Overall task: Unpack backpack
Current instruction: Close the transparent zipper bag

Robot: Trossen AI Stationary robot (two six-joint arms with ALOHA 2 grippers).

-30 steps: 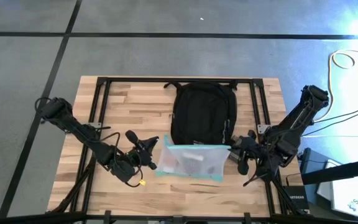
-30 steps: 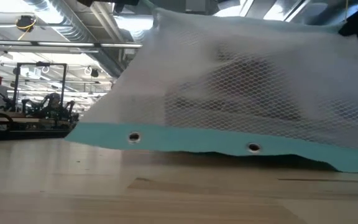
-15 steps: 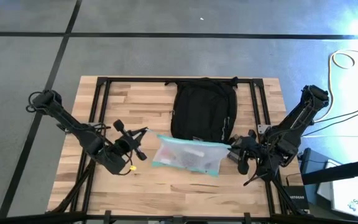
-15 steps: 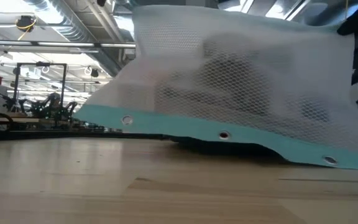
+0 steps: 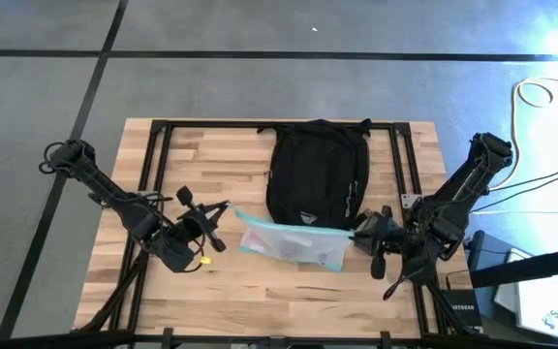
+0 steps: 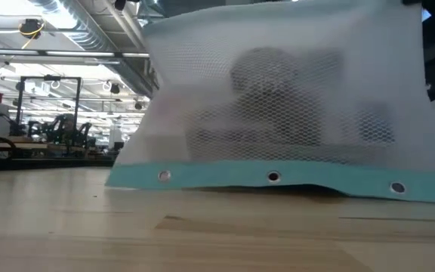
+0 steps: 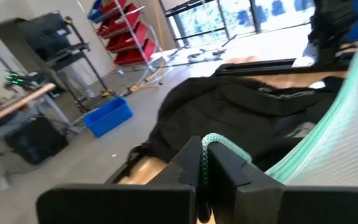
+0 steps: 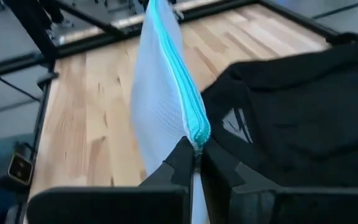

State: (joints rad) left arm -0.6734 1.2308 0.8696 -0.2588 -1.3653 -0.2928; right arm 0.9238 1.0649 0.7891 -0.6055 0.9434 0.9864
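A wooden table (image 5: 192, 145) stood on a grey floor, with shelving and racks in the room beyond. The backpack (image 5: 316, 174) lay at the far centre of the table, flat. Just near of it, a clear teal-edged pouch (image 5: 289, 240) hung stretched between both arms. The left gripper (image 5: 223, 211) was clamped tight on the pouch's left teal edge. The right gripper (image 5: 361, 231) pinched the pouch's right end at the zipper. Contents inside the pouch were indistinct.

Pouch (image 5: 292, 242) before backpack (image 5: 316, 173)
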